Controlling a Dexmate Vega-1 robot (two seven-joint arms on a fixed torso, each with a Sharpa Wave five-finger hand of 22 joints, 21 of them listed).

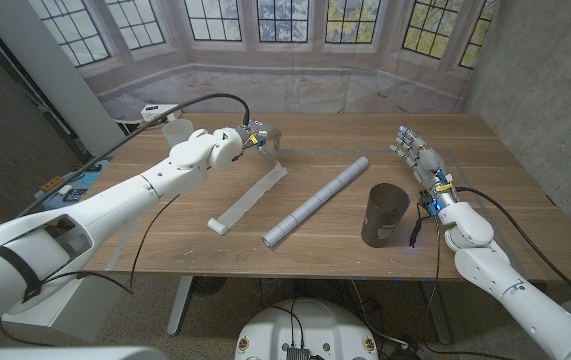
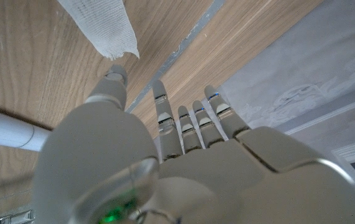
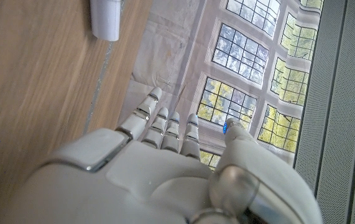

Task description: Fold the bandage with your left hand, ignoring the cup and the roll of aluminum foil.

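Note:
A long white bandage lies flat and diagonal on the wooden table, its far end near my left hand. That hand hovers just beyond the strip's far end with its fingers apart and nothing in them. In the left wrist view the bandage's frayed end lies just past my fingertips, apart from them. My right hand stands at the right side of the table, fingers spread and empty.
A roll of aluminum foil lies diagonal beside the bandage, its end showing in the right wrist view. A dark cup stands near the front, left of my right arm. A white object sits at the table's far left.

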